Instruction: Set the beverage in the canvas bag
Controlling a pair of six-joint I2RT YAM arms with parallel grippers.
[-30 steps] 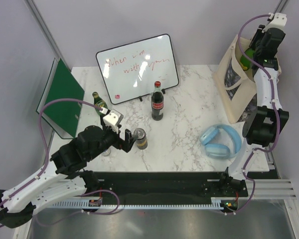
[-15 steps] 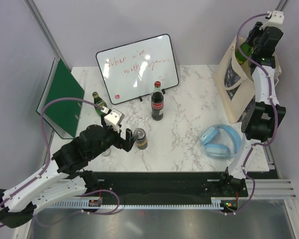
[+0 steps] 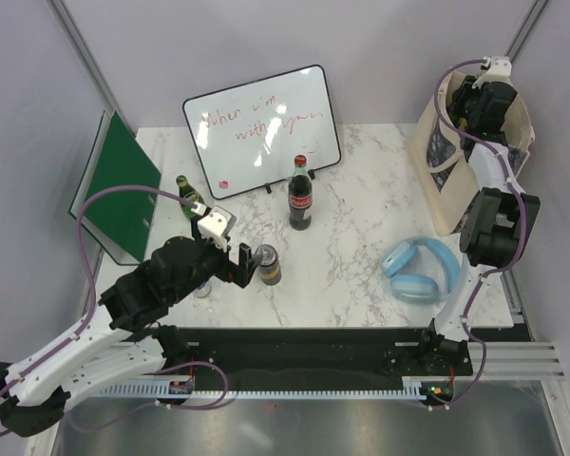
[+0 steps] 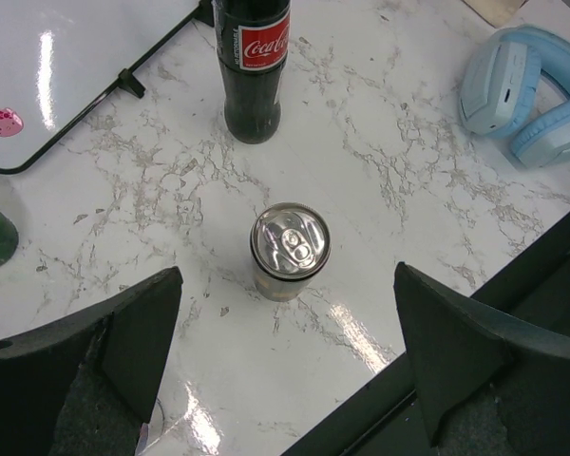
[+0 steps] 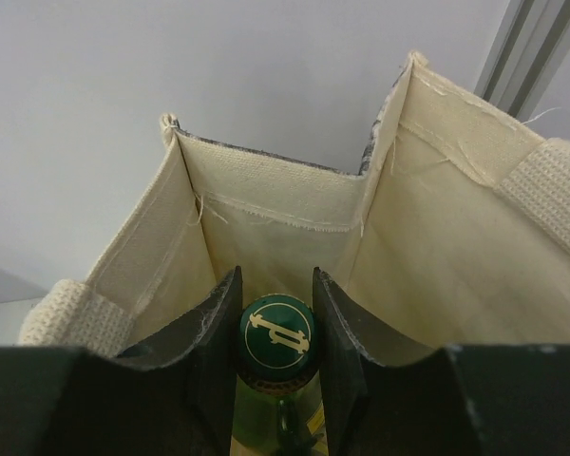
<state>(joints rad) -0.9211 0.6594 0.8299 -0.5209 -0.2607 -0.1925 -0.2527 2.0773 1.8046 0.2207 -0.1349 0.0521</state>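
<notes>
Green bottle (image 5: 276, 332), white emblem on cap, Coca-Cola bottle (image 4: 254, 71), scrawled whiteboard (image 3: 262, 119)

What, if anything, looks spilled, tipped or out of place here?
Nothing stands out. The cola bottle, can and green bottle stand upright on the table, nothing spilled. The blue headphones simply lie flat near the canvas bag.

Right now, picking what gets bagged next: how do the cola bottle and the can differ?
The cola bottle is tall and dark, with a red label and cap; the can is short with a silver pull-tab top. The cola bottle stands farther back by the whiteboard; the can sits just ahead of the open left gripper. Both stand upright on the table, outside the canvas bag.
</notes>
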